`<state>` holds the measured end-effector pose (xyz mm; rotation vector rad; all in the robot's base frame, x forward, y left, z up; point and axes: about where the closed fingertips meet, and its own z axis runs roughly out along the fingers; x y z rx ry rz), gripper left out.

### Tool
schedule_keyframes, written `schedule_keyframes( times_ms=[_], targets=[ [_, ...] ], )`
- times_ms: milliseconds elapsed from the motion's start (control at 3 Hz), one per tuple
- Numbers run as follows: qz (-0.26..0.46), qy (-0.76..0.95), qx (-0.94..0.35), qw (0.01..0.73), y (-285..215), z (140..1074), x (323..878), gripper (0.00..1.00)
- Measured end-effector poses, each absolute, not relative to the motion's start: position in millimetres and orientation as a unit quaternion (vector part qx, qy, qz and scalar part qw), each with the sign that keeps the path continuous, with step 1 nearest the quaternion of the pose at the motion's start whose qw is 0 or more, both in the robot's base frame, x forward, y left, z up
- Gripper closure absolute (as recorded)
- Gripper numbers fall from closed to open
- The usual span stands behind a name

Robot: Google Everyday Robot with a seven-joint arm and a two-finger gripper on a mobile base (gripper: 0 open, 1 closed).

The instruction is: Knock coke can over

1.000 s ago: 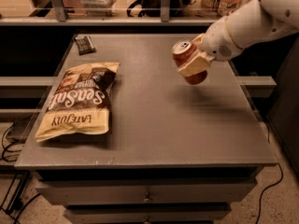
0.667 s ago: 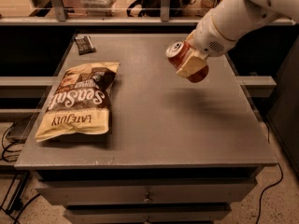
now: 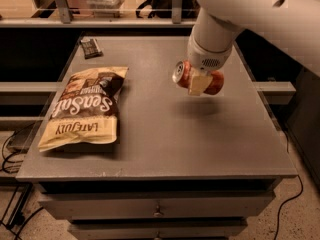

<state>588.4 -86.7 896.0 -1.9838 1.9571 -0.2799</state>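
Observation:
The coke can (image 3: 184, 74), red with a silver top, is on its side in the air above the grey table (image 3: 165, 134), its top facing left. My gripper (image 3: 198, 82) hangs from the white arm at the upper right and is opening around the can, a pale finger (image 3: 197, 85) crossing its middle. The can casts a shadow on the table just below it.
A large brown and tan chip bag (image 3: 87, 106) lies flat on the table's left half. A small dark packet (image 3: 91, 47) lies at the far left corner. A shelf with a rail runs behind the table. Drawers sit under the front edge.
The arm has swung left and toward the table's middle with the can. The can is now tipped fully onto its side.

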Motion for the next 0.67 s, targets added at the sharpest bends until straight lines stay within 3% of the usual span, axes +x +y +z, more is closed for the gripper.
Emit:
schedule_keyframes(
  times_ms=[333, 667],
  targets=[
    [-0.158, 0.677, -0.71, 0.108, -106.3, 879.6, 589.8, 0.36],
    [-0.174, 0.674, -0.714, 0.073, -120.6, 869.3, 589.0, 0.14]
  ],
)
